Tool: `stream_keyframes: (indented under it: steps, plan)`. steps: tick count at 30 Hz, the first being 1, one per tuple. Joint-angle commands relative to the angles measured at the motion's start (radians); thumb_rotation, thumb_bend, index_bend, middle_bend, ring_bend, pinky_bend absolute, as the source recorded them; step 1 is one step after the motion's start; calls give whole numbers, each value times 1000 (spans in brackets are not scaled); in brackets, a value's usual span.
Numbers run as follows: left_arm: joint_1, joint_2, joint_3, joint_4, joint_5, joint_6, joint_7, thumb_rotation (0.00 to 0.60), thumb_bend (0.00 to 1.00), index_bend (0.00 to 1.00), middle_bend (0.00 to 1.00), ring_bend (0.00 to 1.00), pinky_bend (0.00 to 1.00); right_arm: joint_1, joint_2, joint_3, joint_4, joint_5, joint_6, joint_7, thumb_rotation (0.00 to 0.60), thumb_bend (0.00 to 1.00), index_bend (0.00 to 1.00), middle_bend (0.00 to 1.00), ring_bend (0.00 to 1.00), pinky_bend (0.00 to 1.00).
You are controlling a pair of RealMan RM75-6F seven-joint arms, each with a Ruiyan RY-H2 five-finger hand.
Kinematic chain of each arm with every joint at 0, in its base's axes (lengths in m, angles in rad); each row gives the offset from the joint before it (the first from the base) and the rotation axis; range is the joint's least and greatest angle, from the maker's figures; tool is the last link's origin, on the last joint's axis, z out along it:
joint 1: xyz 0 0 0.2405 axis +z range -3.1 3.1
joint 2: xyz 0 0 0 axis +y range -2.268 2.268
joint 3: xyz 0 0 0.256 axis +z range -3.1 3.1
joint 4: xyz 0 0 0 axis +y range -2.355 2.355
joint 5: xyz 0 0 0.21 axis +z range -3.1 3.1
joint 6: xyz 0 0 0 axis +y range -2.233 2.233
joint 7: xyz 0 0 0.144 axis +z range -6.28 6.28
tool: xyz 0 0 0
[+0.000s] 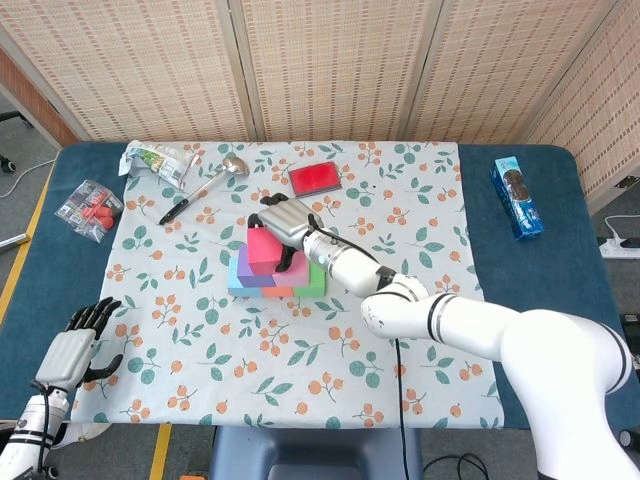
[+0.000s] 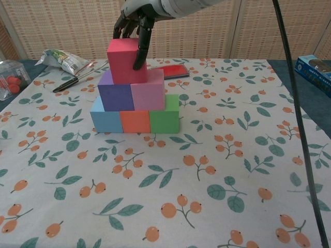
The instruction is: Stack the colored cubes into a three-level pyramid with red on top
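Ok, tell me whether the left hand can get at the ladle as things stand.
Probably not without a long reach: the left hand sits off the table's near left corner, while the ladle lies at the far side. Nothing blocks the path.

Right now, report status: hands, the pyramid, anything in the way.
Right hand grips red cube atop the pyramid. Left hand open, idle at table edge. Purple cube and pink cube on three-cube base. Nothing blocking.
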Motion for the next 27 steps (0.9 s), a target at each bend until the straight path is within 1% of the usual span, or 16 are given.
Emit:
stream_keyframes:
  steps: [1,12,27]
  plan:
    - [0,-1,0,2,0,-1,-2,600,362,0,0,0,55,7,5,-7,-11,18,12,-10,600,2,326,296,0,0]
    - [2,-4,4,10,5,-1,-12,600,361,0,0,0,55,31,12,-33,-40,92,49,-54,600,2,318,296,0,0]
    - [6,-10,8,28,15,0,-32,600,361,0,0,0,55,51,9,-48,-68,168,88,-109,600,2,316,295,0,0]
